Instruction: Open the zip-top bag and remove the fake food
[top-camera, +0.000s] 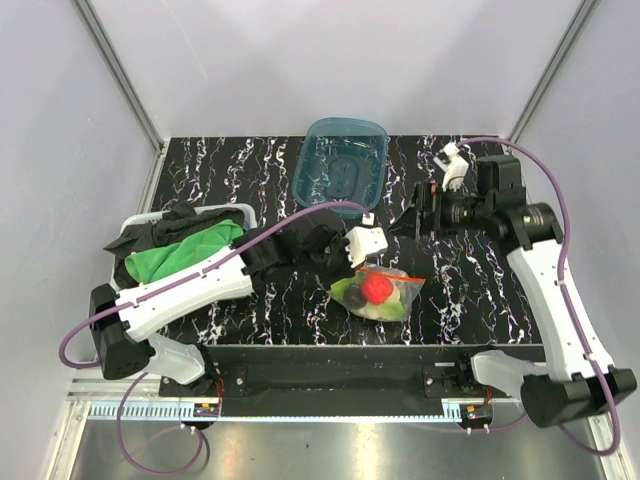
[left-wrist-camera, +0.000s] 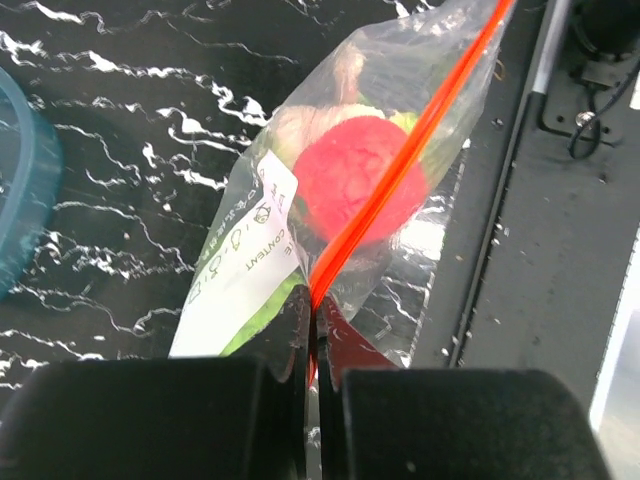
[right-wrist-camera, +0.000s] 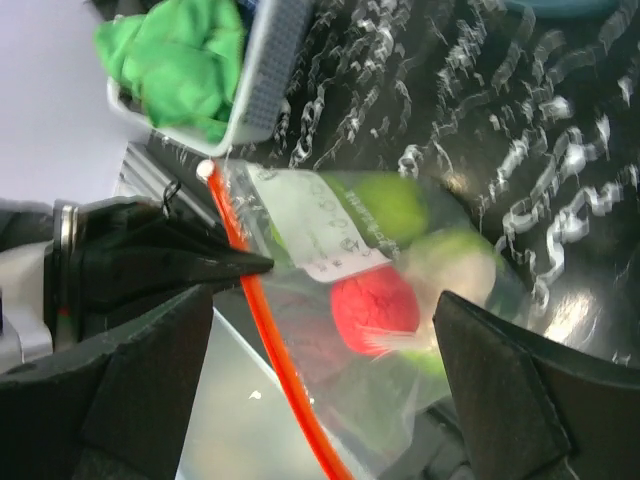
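Observation:
The zip-top bag (top-camera: 383, 292) is held up above the black marbled table, near the front middle. It is clear, with an orange-red zip strip (left-wrist-camera: 400, 165) and a white label (left-wrist-camera: 245, 265). Fake food shows through the plastic: a red berry piece (left-wrist-camera: 362, 190), a green apple (right-wrist-camera: 395, 205) and a pale cauliflower piece (right-wrist-camera: 455, 265). My left gripper (left-wrist-camera: 313, 325) is shut on the zip strip at the bag's corner, and appears as (top-camera: 360, 264) from above. My right gripper (top-camera: 418, 215) hangs open up and to the right of the bag, apart from it. Nothing sits between its fingers (right-wrist-camera: 505, 385), and the bag shows beyond them, blurred.
A teal translucent tub (top-camera: 343, 165) stands at the back middle of the table. At the left, a white basket (top-camera: 150, 218) holds a green cloth (top-camera: 185, 252) and dark fabric. The table's front rail (left-wrist-camera: 560, 230) runs close beside the bag.

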